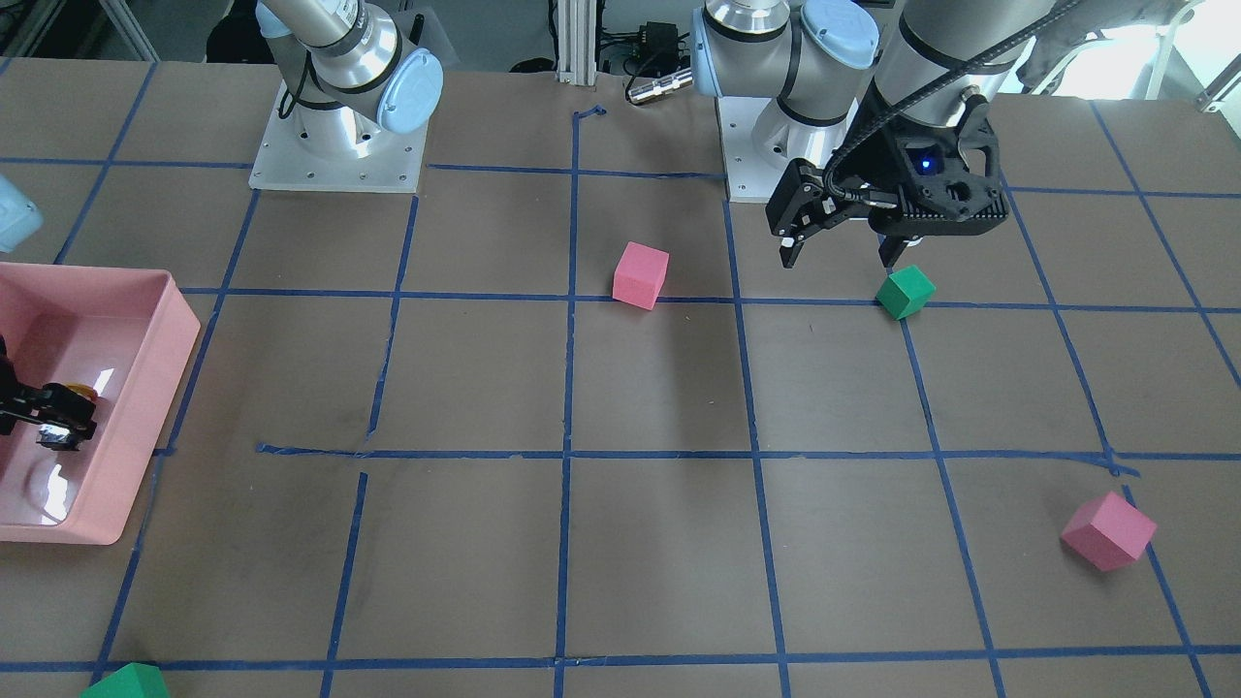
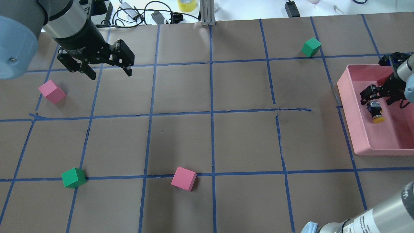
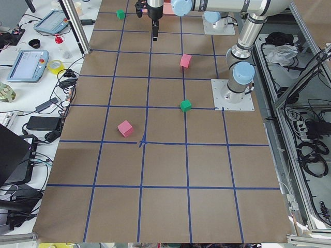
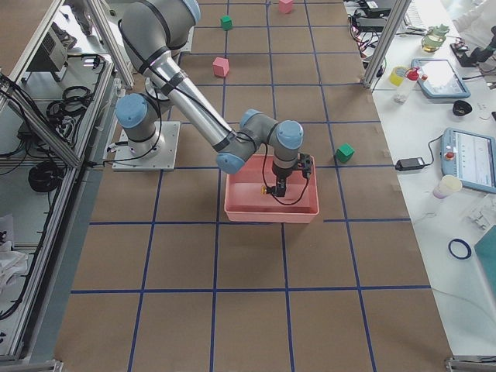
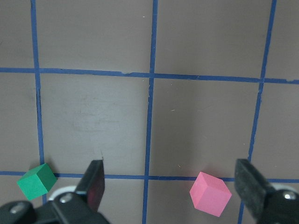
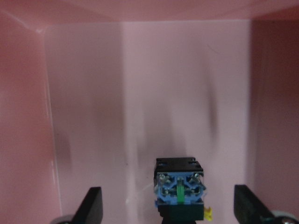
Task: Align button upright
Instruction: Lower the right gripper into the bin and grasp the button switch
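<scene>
Right claw [image 2: 375, 99] spread above button [image 2: 376, 112] — lying in tray [image 2: 351, 110].

- Button [image 6: 180, 189]: lower end cut off by my right wrist view's bottom edge; cap [image 6: 208, 214] mostly hidden behind the body. Too small to read from the right side.
- My right pincer [image 6: 170, 207]: finger bases out of frame.
- Tray [image 1: 160, 388]: cut at front view's left edge.
- Green cube [image 1: 126, 682]: cut at its bottom edge.

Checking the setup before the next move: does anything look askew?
The button lies on its side in the pink tray, yellow cap toward the robot, not upright. The open right gripper sits over it.
</scene>
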Robot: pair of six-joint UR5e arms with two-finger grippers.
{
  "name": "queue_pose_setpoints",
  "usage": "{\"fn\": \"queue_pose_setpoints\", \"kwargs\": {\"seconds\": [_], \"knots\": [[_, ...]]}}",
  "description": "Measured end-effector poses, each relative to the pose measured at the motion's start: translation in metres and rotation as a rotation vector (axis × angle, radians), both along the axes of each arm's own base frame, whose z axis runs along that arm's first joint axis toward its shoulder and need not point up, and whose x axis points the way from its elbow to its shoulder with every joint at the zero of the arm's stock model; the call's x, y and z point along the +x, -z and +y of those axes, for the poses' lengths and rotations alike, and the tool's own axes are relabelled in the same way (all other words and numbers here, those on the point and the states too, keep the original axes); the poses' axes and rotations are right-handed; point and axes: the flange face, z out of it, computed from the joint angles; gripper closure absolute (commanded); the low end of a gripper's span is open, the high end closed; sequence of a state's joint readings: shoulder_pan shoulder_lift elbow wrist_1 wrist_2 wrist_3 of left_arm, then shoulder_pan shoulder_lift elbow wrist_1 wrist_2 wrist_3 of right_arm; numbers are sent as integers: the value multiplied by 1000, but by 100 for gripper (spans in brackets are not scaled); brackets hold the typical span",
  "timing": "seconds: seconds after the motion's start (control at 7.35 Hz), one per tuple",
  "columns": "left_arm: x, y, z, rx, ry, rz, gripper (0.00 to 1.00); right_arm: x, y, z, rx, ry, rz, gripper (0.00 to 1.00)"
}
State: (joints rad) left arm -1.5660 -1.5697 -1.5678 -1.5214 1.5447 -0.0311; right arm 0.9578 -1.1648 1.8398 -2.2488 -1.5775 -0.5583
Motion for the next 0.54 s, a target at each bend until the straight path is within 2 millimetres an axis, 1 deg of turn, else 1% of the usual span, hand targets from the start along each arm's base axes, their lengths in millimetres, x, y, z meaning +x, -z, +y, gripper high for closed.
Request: {"fn": "queue_pose_setpoints", "kwargs": {"seconds": [0.27,0.54], "knots": [[3,1,-4,-10,48,-5,0,0,1,1,4,1,1,0],[8,2,-5,-10,51,-7,0,0,1,1,6,1,2,0]]}}
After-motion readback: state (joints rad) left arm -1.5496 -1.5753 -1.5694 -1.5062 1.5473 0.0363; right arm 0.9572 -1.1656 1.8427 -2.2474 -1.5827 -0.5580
